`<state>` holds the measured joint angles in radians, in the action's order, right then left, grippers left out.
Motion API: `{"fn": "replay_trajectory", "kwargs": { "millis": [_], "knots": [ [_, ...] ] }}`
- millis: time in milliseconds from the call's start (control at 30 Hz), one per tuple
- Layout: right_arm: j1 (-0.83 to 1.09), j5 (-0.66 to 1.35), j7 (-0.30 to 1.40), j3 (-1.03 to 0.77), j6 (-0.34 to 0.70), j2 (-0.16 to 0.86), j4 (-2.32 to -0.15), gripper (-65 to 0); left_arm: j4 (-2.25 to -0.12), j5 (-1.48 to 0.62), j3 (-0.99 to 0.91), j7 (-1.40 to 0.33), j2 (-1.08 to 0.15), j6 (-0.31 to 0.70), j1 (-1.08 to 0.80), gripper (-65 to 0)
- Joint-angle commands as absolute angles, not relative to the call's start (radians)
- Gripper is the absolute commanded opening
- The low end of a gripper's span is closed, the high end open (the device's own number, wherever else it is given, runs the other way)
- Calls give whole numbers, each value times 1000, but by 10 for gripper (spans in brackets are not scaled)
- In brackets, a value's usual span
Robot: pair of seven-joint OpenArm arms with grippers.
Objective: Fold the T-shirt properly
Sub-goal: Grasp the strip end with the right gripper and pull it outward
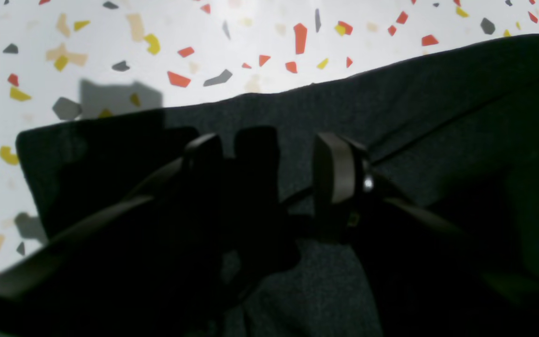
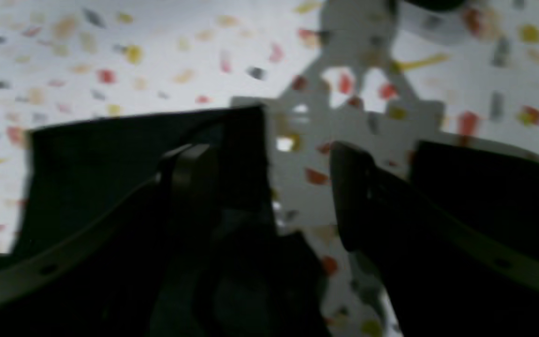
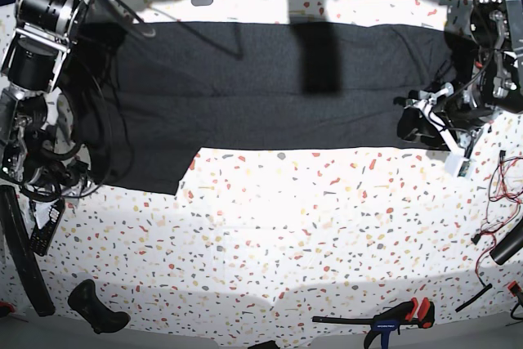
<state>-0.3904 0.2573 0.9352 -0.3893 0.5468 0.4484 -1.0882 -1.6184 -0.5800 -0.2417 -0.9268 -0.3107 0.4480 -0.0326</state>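
The T-shirt [image 3: 261, 87] lies spread as a wide dark band across the far half of the speckled table [image 3: 286, 234], with one sleeve or corner hanging lower at the left [image 3: 139, 161]. No print shows. My left gripper [image 1: 269, 159] hovers over the shirt's right end [image 1: 438, 107], near its edge, with its jaws apart and nothing clamped; in the base view the left gripper [image 3: 415, 120] sits at the shirt's right end. My right gripper [image 2: 274, 182] stands open at a shirt corner [image 2: 110, 154], with bare table showing between its fingers [image 2: 190, 173]. That view is blurred.
A clamp with red and blue handles [image 3: 392, 316] lies at the table's near edge. A black handle-like object [image 3: 94, 304] sits near the left front corner. Cables trail at the right edge [image 3: 498, 194] and around the left arm [image 3: 33, 63].
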Motion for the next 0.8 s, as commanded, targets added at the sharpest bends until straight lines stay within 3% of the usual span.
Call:
{"fn": "replay_trajectory", "kwargs": {
  "millis": [0, 433, 767],
  "knots": [
    [-418, 264, 919, -392, 554, 465, -1104, -284, -1636, -595, -248, -911, -321, 448, -19, -353],
    [-377, 191, 812, -388, 545, 456, -1013, -284, -1636, -595, -248, -911, -321, 448, -19, -353],
    [-377, 300, 846, -337, 558, 419, -936, -295, -1636, -595, -248, -912, -322, 448, -20, -353]
  ]
}}
